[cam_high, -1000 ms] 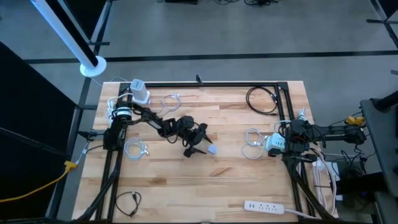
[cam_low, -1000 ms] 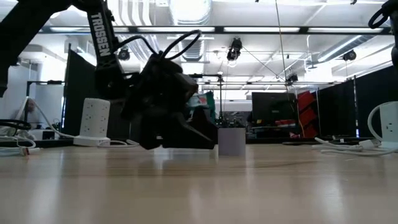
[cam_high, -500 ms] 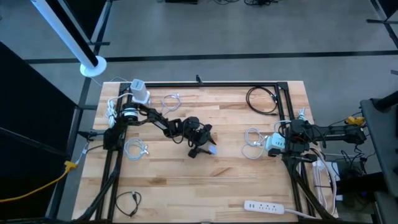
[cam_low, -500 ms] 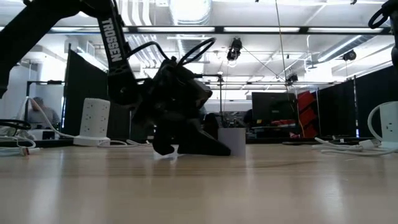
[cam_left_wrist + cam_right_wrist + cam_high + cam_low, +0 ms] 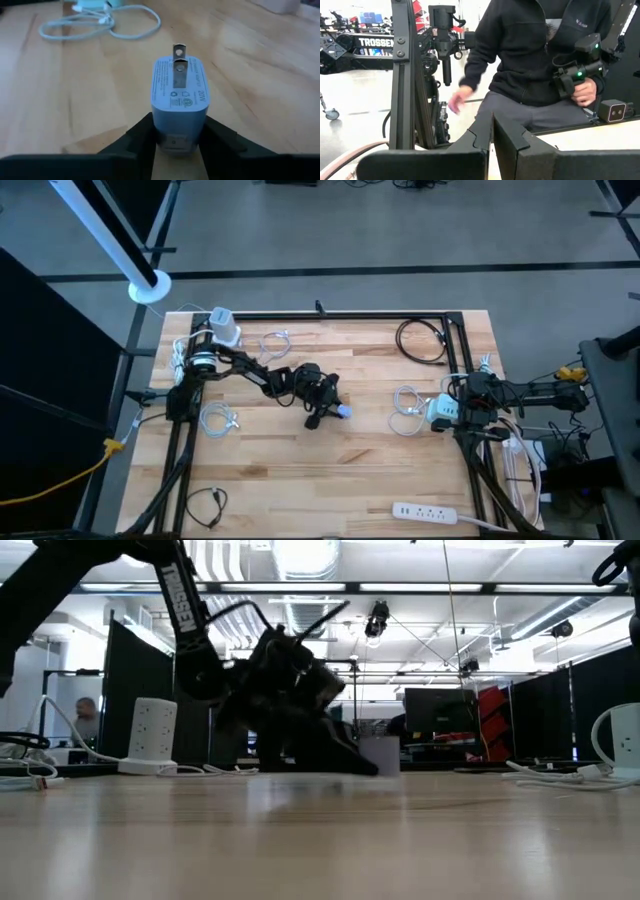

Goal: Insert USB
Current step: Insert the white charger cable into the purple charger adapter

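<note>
Gripping a pale blue USB wall charger (image 5: 178,102) near the middle of the table (image 5: 330,480), the left tool (image 5: 330,412) is pinching the charger's body between its two dark fingers (image 5: 137,137), with the two metal prongs pointing up and the charger's underside lying close over the wood. In the low view the charger (image 5: 380,754) is showing as a small light block at the tip of the lowered left arm, at or just above the surface; contact with the table cannot be judged. A coiled white cable (image 5: 102,24) is lying beyond the charger on the left arm's side, and another white cable (image 5: 407,402) is sitting near the right arm. The right tool (image 5: 492,134) is waiting at the right edge of the table, aimed out into the room toward a seated person (image 5: 535,55), its fingers pressed together on nothing. The step in hand appears to be securing the charger; no cable is plugged into it yet. The next move probably calls for lifting and turning the charger so its USB port, hidden here, is facing a cable's connector, which the right arm would need to fetch and align squarely.
</note>
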Controlling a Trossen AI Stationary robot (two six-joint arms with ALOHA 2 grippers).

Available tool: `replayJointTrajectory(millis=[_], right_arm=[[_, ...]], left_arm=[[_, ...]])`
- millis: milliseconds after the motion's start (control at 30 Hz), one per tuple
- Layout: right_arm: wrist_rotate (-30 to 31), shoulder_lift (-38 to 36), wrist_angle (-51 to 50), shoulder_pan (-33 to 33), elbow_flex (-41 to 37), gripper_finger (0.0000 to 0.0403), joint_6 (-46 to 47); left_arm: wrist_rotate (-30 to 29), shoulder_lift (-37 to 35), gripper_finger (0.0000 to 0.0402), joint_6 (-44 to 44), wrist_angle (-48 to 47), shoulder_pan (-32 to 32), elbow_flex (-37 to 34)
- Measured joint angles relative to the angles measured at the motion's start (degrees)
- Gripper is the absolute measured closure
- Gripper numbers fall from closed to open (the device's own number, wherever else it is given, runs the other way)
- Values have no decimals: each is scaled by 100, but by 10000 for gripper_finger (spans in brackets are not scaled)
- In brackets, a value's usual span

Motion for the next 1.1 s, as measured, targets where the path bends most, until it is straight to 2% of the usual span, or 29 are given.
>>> replayJointTrajectory(millis=[267, 500, 567, 1000, 1100], right_arm=[[0, 0, 0, 2, 0, 403, 0], [207, 0, 113, -26, 0, 403, -195], [220, 0, 155, -42, 0, 403, -612], [313, 0, 172, -198, 0, 403, -4274], [309, 0, 154, -199, -2, 403, -4470]], left_arm=[[-245, -862, 284, 374, -942, 326, 0], [-212, -1406, 284, -242, -1119, 802, 0], [-147, -1507, 284, -296, -1115, 892, -1], [1457, -1654, 284, -1386, 168, 1342, -17], [1617, -1658, 284, -1676, 662, 1377, -18]])
